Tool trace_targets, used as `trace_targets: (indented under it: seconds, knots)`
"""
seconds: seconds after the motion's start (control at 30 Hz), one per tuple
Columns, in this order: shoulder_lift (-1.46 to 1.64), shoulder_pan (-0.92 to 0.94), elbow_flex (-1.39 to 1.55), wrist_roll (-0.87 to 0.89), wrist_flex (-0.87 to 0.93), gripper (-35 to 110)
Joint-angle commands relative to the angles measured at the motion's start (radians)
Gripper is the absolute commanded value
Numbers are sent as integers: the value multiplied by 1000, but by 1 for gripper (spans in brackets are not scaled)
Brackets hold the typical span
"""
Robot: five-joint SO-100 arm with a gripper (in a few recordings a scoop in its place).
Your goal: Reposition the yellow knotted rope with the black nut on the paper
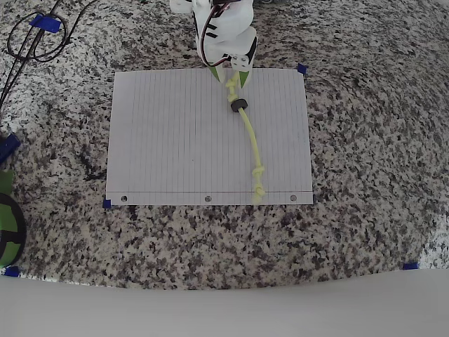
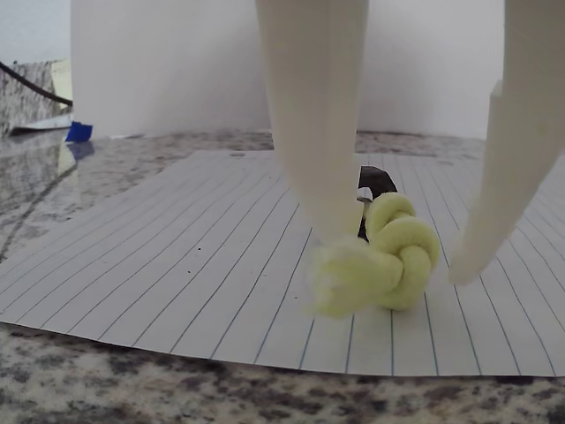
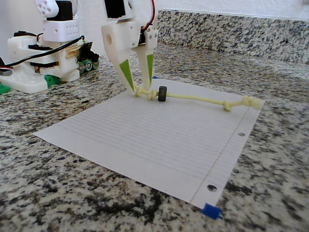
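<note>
i have the end effector [image 1: 230, 76] down at the far edge of the paper [image 1: 168, 133], its 2 fingers [image 3: 126, 72] straddling the knotted end of the rope [image 1: 251, 140]. in the wrist view the knot [image 2: 388, 256] sits between the fingers with a clear gap to the right one, so i read the end effector as open around the knot, not yet clamped on it. the rope runs from there across the sheet to the edge with the 3 punched holes, where its other knots lie right at the paper's border and the tip pokes just over onto the granite worktop [image 1: 365, 210]. the nut [image 1: 239, 106] stands on the rope just beside the fingers.

the risks i see from here: the knot is off-centre, touching or nearly touching the left finger, so closing could squeeze it out sideways or catch only the frayed tip. the fingertips are at paper level, so they could pinch or drag the sheet, which looks held only by small blue tape tabs [image 3: 211, 210] at its corners. if i lift the end, i judge the nut may slide down the rope and shift where it ends up. a pull toward the far edge would haul the rope off the paper.
</note>
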Motion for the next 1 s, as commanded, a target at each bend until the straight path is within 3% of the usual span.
trace_targets:
  seconds: [0.0,0.2,0.33,0.6,0.73,0.97]
  knots:
    - [-5,3,-35,-5,-8,35]
    - [-17,8,-35,-5,-15,26]
    - [-26,6,-34,-8,-17,0]
    - [-17,17,-34,-34,-26,0]
    - [57,44,-34,-138,-41,0]
    - [305,138,-32,-531,-23,0]
